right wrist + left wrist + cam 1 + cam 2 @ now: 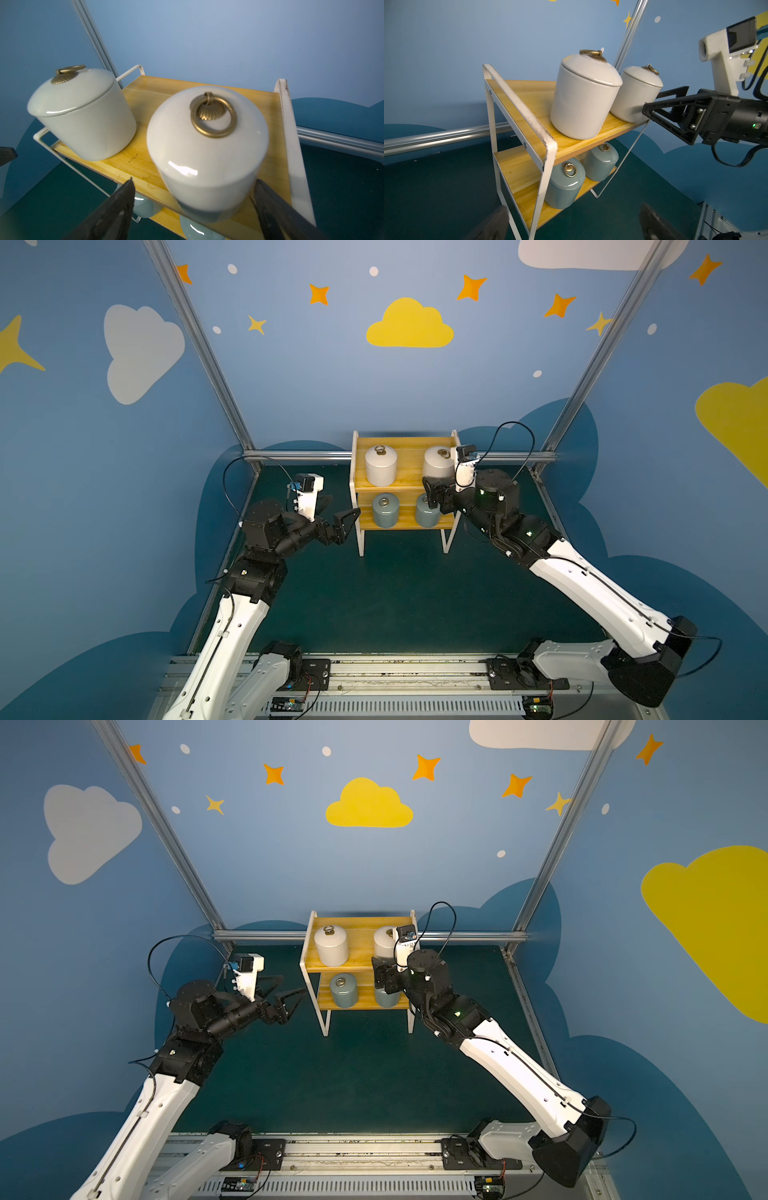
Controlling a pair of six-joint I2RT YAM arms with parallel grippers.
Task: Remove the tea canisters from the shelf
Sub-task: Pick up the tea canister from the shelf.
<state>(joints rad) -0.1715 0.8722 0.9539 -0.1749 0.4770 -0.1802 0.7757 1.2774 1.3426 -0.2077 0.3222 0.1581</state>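
A two-tier rack of yellowish wooden boards in a white frame [354, 477] is stood on a dark green tabletop [395, 597]. A large white round ceramic canister [381, 467] and a second white canister [436, 466] are carried on its upper board, a smaller grey-blue canister [385, 512] and a second grey-blue canister [425, 517] on the lower.

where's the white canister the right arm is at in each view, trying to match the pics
Both top views: white canister on the shelf, right end of its upper board.
Left wrist: right of middle, behind its twin.
Right wrist: big, mid-frame.
Shared landmark: the twin white canister beside it.
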